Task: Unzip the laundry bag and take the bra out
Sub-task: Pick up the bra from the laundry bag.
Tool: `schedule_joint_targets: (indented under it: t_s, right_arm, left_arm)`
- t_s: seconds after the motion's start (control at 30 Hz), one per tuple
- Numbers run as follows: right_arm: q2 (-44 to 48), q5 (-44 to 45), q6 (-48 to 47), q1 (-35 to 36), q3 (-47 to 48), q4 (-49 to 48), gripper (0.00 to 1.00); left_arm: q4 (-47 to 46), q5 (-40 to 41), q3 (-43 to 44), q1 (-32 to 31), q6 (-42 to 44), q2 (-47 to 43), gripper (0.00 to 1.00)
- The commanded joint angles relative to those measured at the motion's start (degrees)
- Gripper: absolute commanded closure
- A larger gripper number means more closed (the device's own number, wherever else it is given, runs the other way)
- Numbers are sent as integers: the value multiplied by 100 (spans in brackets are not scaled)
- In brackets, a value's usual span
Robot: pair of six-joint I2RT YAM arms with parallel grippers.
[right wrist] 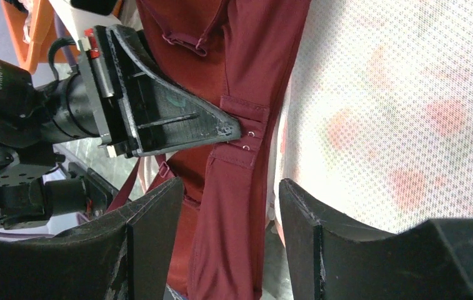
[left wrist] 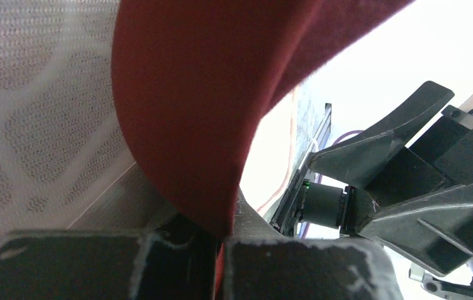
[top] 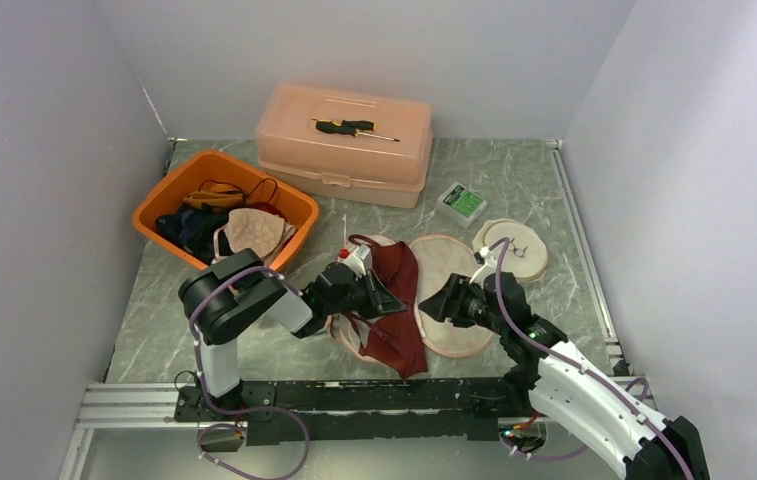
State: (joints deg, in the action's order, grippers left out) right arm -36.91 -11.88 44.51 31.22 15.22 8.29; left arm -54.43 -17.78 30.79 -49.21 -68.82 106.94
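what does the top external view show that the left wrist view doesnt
Only top external: the orange basket, and the pink box with a screwdriver on its lid. Only left wrist: fabric pinched tight in the left gripper, close up. Both: the dark red bra, mesh laundry bag and right gripper.

Top camera looking down from behind over the whole worktop [top: 514,190], wrist cameras facing each other at close range, both sharing the red bra [right wrist: 234,206].
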Motion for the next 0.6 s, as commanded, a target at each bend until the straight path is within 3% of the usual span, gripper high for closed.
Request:
schedule_joint_targets:
  t_s: [0.0,0.23,0.57]
  right_arm:
    - [222,219,-171,-1,319,195,39]
    - [674,484,-362,-2,607,607,39]
    - [1190,799,-587,-2,969,947,39]
  left_arm:
    - [116,82,140,-40,213,-419,97]
    - [741,161,195,-125,526,-1260,97]
    - [3592,1005,781,-418,1761,-3366,97]
